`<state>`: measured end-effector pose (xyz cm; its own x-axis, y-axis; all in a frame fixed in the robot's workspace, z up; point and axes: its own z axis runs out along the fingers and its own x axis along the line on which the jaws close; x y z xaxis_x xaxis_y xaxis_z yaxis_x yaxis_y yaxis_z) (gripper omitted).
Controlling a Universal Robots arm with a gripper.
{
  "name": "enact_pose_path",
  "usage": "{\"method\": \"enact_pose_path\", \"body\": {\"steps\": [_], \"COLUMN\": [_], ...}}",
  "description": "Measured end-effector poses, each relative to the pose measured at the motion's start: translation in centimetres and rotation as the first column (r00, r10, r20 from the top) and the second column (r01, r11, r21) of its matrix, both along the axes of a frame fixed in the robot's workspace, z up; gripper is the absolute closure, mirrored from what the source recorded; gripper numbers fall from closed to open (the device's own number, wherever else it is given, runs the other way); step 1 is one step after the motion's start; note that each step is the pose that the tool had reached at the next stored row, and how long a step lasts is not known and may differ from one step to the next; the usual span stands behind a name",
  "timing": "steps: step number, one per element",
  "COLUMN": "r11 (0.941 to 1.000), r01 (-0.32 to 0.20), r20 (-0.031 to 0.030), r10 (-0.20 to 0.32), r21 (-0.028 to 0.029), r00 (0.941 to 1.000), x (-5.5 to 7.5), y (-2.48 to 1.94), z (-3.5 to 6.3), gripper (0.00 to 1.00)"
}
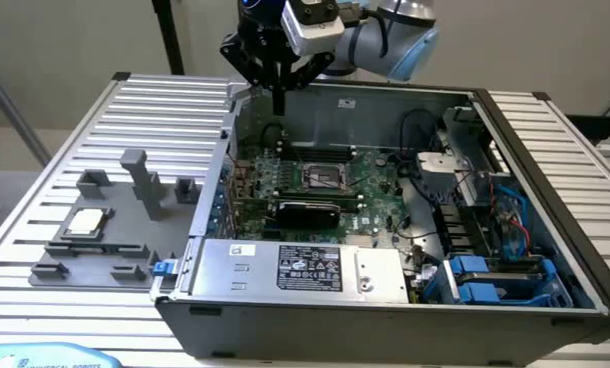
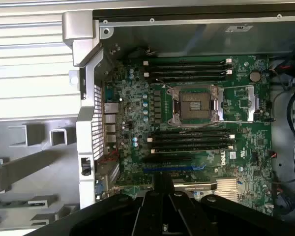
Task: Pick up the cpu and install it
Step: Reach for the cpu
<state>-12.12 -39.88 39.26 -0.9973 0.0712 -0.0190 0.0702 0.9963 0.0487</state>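
Gripper: jaws closed together, apparently empty; it hangs above the rear edge of the open computer case.
Cpu: lies flat on the grey fixture, outside the case on the exterior view's left, well apart from the gripper.
Socket: on the green motherboard; looks open and unoccupied.
Progress: cpu not yet picked up; installation not yet done.

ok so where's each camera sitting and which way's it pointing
exterior view: off the arm, raised, looking down into the open case and at the cpu on the grey fixture; arm and shut tool show above.
wrist view: on the wrist, looking down at the motherboard; the tool's dark body shows.
shared: motherboard, socket, case.
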Motion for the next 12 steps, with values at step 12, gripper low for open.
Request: {"method": "enact_pose_path", "body": {"steps": [12], "r11": [1.0], "r01": [0.0], "r20": [0.0], "r10": [0.0], "r21": [0.0], "r00": [1.0], "x": [0.0], "y": [0.0], "z": [0.0], "gripper": [0.89]}}
